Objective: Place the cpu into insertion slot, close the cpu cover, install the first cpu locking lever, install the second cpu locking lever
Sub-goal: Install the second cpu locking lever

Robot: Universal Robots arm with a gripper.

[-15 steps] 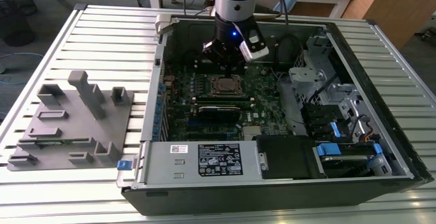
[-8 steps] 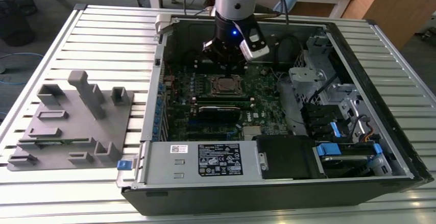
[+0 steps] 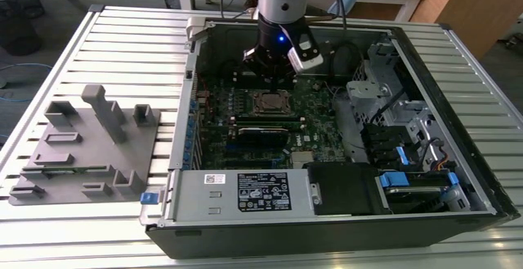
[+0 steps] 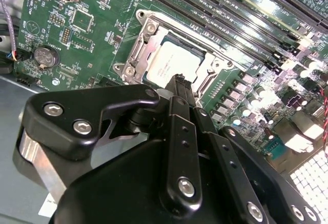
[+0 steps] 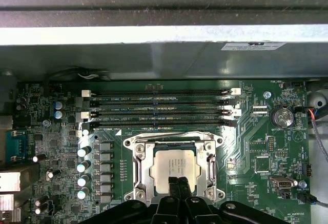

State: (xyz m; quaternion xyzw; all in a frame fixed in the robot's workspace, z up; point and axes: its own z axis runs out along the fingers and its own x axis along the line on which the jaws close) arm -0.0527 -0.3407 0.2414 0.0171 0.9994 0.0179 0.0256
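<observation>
The cpu (image 5: 174, 163) lies flat in the insertion slot (image 5: 138, 180) of the green motherboard, its silver-grey top showing. The cpu cover (image 5: 209, 157) lies down around it, framing the chip in its window. My gripper (image 5: 178, 184) is shut, fingertips pressed together with nothing between them, right at the chip's near edge. In the second wrist view the black fingertips (image 4: 180, 83) sit low over the cpu (image 4: 174, 57) and the cover's frame (image 4: 139, 47). In the exterior view the gripper (image 3: 274, 89) hangs just above the cpu (image 3: 270, 102) inside the open computer case.
Long black memory slots (image 5: 159, 108) run beside the socket. A row of capacitors (image 5: 82, 167) and a coin battery (image 5: 282, 116) flank it. The white-labelled power supply (image 3: 245, 192), drive bays (image 3: 408, 177) and case walls enclose the board. A grey fixture (image 3: 82, 152) stands on the table.
</observation>
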